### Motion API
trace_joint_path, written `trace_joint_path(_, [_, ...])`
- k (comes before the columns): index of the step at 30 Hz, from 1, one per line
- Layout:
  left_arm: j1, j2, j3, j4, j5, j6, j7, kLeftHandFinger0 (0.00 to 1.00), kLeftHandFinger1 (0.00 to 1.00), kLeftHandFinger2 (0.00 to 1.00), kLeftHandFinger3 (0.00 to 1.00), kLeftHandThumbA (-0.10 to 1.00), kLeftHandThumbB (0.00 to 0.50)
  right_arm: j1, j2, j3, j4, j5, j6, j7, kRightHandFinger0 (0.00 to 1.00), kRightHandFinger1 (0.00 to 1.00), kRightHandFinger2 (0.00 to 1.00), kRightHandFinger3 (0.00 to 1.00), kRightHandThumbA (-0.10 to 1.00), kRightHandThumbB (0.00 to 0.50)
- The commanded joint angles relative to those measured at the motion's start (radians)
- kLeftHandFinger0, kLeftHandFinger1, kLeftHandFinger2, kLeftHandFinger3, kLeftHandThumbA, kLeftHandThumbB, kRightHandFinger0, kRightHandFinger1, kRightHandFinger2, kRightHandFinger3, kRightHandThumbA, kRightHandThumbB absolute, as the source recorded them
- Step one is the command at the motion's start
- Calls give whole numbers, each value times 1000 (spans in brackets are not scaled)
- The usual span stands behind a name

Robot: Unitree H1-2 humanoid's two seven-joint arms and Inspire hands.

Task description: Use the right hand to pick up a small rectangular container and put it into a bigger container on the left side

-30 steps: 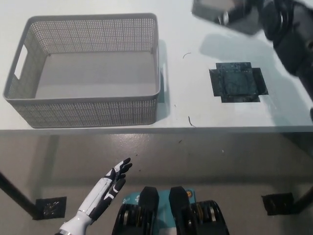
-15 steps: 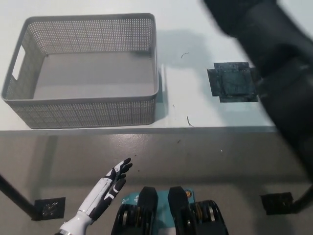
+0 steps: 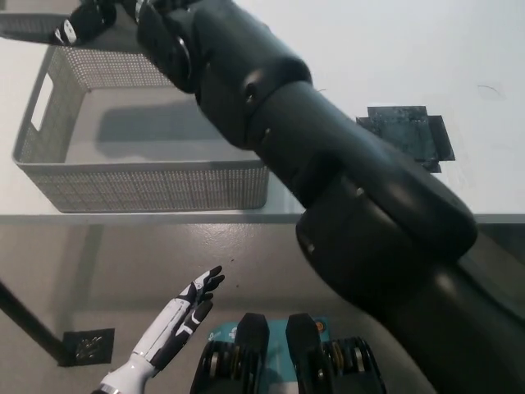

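Note:
The big grey mesh basket (image 3: 148, 185) stands on the white table (image 3: 369, 49) at the left, its inside bare where visible. My black right arm crosses the picture from the bottom right to the top left and hides the basket's right rear corner. At the arm's end, my right hand (image 3: 92, 18) hovers over the basket's far left part. It is shut on a small grey rectangular container (image 3: 26, 25), which is cut off by the top edge. My white left hand (image 3: 184, 316) rests open below the table's front edge.
A dark square patch (image 3: 406, 135) lies on the table to the right of the arm. The table's front edge (image 3: 164, 217) runs just before the basket. On the floor at the lower left is a table foot plate (image 3: 86, 346).
My right arm has swung from the top right across the table to above the basket's far left, carrying the small container. The picture has shifted slightly. The left hand has stayed put.

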Motion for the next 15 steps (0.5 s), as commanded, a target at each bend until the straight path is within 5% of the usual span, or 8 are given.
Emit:
trace_joint_path(1, [-20, 20, 3, -25, -7, -25, -17, 1000, 1000, 1000, 1000, 1000, 256, -44, -1, 0, 7, 11, 81, 70, 366, 638, 921, 883, 122, 238])
trace_joint_path(2, [-21, 21, 4, -29, -7, -19, -18, 1000, 1000, 1000, 1000, 1000, 258, -47, -1, 17, 11, -3, 103, 116, 671, 943, 1000, 1000, 399, 269])
trace_joint_path(3, [-20, 21, 5, -32, -9, -12, -21, 1000, 1000, 1000, 1000, 1000, 264, -46, -2, 23, 13, -8, 115, 144, 950, 1000, 1000, 1000, 541, 313])
trace_joint_path(4, [-20, 21, 5, -34, -12, -7, -23, 1000, 1000, 1000, 1000, 1000, 265, -44, -4, 23, 13, -6, 119, 156, 1000, 1000, 1000, 1000, 561, 328])
trace_joint_path(8, [-20, 18, 8, -28, -6, -22, -19, 1000, 1000, 1000, 1000, 1000, 256, -21, -18, 21, 17, 10, 144, 229, 1000, 1000, 1000, 1000, 700, 425])
trace_joint_path(15, [-24, 21, 5, -36, 8, -10, -19, 1000, 1000, 1000, 1000, 1000, 259, 3, -22, 12, 15, 22, 166, 299, 1000, 1000, 1000, 1000, 867, 494])
